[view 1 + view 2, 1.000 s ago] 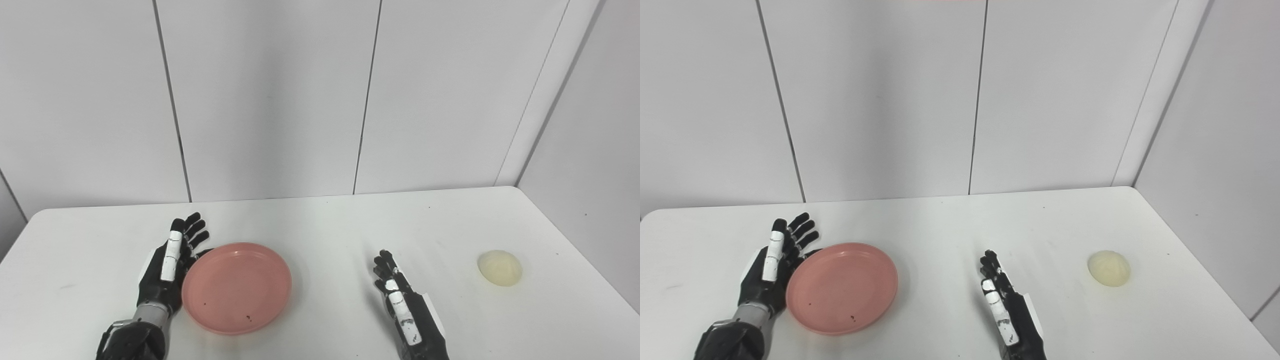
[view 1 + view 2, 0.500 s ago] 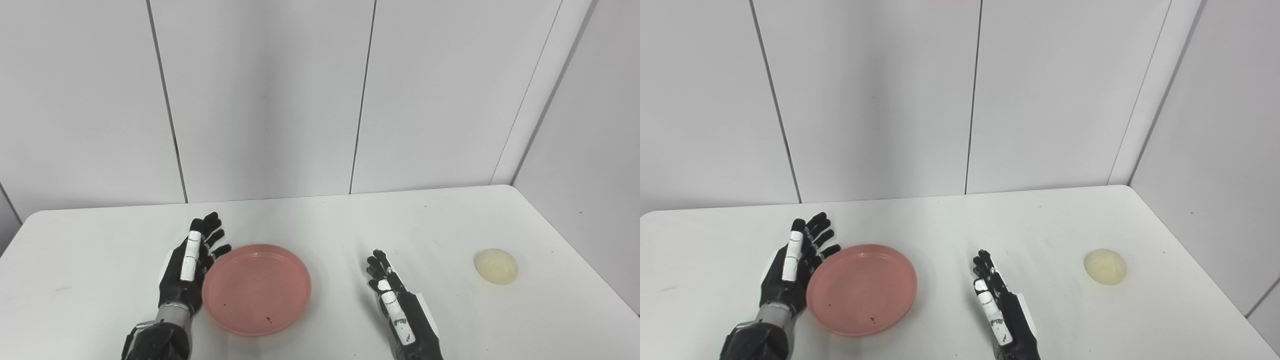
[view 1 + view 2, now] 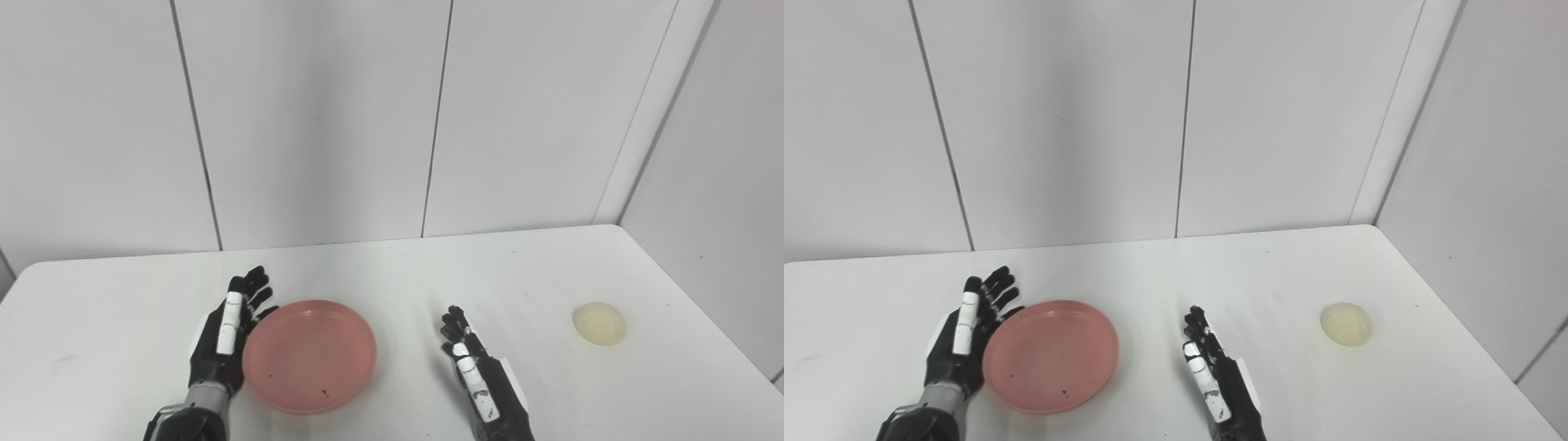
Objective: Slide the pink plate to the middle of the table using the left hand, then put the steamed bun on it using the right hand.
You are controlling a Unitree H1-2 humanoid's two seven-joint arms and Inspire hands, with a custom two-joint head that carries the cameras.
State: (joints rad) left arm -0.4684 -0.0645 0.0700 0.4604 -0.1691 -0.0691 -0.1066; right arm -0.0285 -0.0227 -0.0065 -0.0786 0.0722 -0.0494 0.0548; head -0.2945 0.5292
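Left hand (image 3: 223, 340) nudges the pink plate (image 3: 309, 355) toward the table's (image 3: 380, 269) middle

Fingers spread and edge-on against the plate's left rim — placed to push, not lift. The right hand (image 3: 481, 383) waits, fingers straight and together, holding nothing. One plate, one steamed bun (image 3: 599, 323) — the bun sits well apart, far right.

The bottom edge cuts off both forearms behind left hand (image 3: 223, 343) and right hand (image 3: 481, 380).

Plate (image 3: 309, 355) left, bun (image 3: 599, 323) far right
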